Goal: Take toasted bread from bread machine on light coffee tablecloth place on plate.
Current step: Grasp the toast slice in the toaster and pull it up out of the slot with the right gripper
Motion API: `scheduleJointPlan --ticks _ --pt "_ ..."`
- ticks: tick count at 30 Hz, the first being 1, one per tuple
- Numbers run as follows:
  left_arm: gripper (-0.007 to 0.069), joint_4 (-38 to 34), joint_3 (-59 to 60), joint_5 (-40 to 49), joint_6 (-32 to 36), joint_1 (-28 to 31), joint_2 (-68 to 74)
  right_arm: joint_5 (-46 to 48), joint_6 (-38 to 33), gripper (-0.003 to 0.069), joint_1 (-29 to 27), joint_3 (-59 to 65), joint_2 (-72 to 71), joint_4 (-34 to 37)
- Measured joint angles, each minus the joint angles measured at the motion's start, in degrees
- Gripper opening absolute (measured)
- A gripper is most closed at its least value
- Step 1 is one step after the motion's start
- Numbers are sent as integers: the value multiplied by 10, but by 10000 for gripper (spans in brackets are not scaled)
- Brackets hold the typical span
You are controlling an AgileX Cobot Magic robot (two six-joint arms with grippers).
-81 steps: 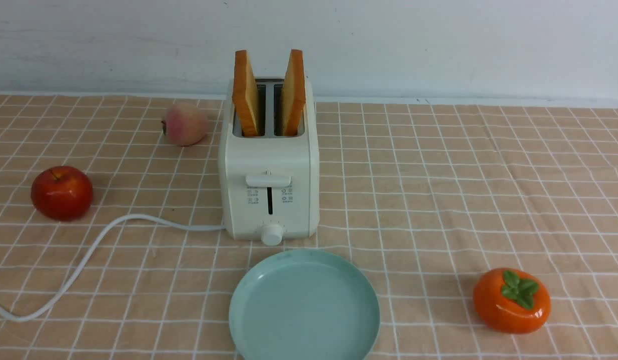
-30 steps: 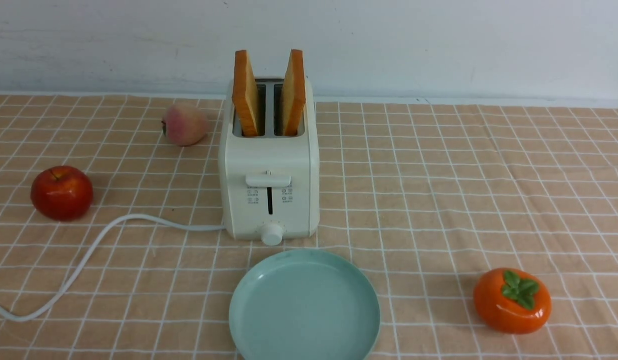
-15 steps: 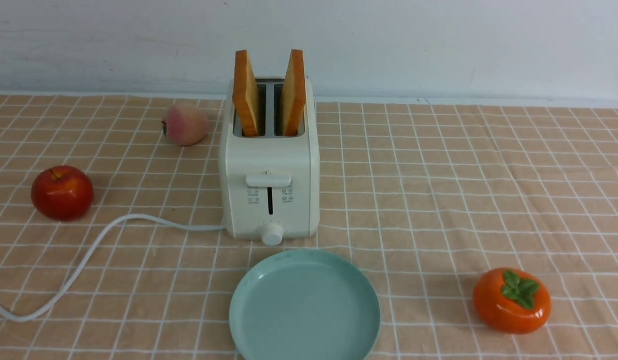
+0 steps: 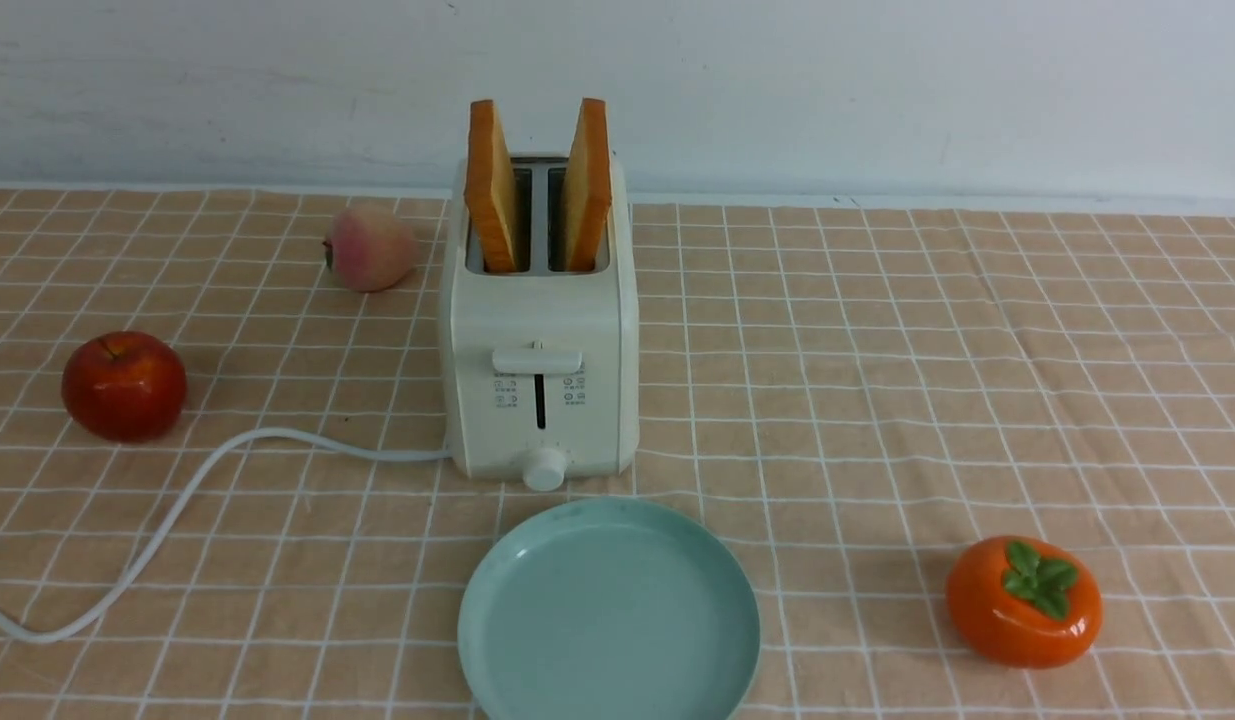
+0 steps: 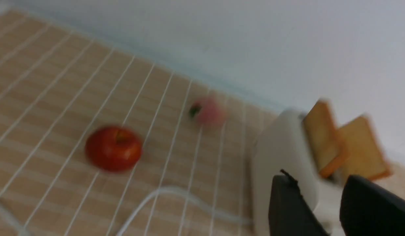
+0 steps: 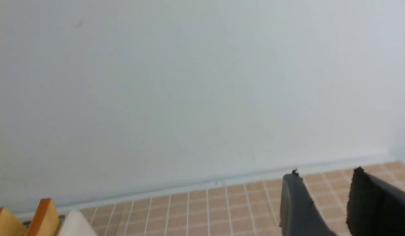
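L gripper (image 5: 318, 178) part open, holds nothing, away from toaster (image 5: 281, 147). R gripper (image 6: 325, 173) likewise, empty, apart from toaster. Toast (image 4: 492, 190) in slots.

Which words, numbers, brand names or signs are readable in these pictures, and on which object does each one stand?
No word, brand name or number is readable in any view.
Toaster: small printed symbols on its front, too small to read.
Knob: fine marks around it, too small to read.
Plate and tablecloth: no print visible.
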Motion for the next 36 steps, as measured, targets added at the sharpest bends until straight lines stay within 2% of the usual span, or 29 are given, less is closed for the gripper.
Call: scheduleJointPlan --ticks 2,3,6,8,10,13,16,21,26,31,36 --pt "237 -14 0 61 -1 0 29 3 -3 239 12 5 39 33" --pt "237 -14 0 61 -1 0 31 5 -5 239 14 6 43 40" --pt "237 -40 0 130 -1 0 67 37 -58 239 67 -5 119 99" --pt "237 -54 0 169 2 0 82 85 -95 239 105 -42 189 163" --pt "237 -56 0 183 6 0 85 110 -112 239 119 -67 221 194" --pt "237 -60 -1 221 26 0 85 199 -172 242 144 -192 344 306" --pt "237 -74 -1 237 32 0 85 256 -200 260 153 -314 444 372" --pt "237 -120 -1 246 53 0 85 307 -203 337 194 -499 581 379" --pt "237 -154 -1 246 80 0 85 315 -141 411 230 -610 670 328" --pt "237 -160 -1 246 92 -18 85 306 -99 426 238 -661 718 276" --pt "237 -145 -1 241 94 -61 85 279 -91 424 238 -666 746 273"
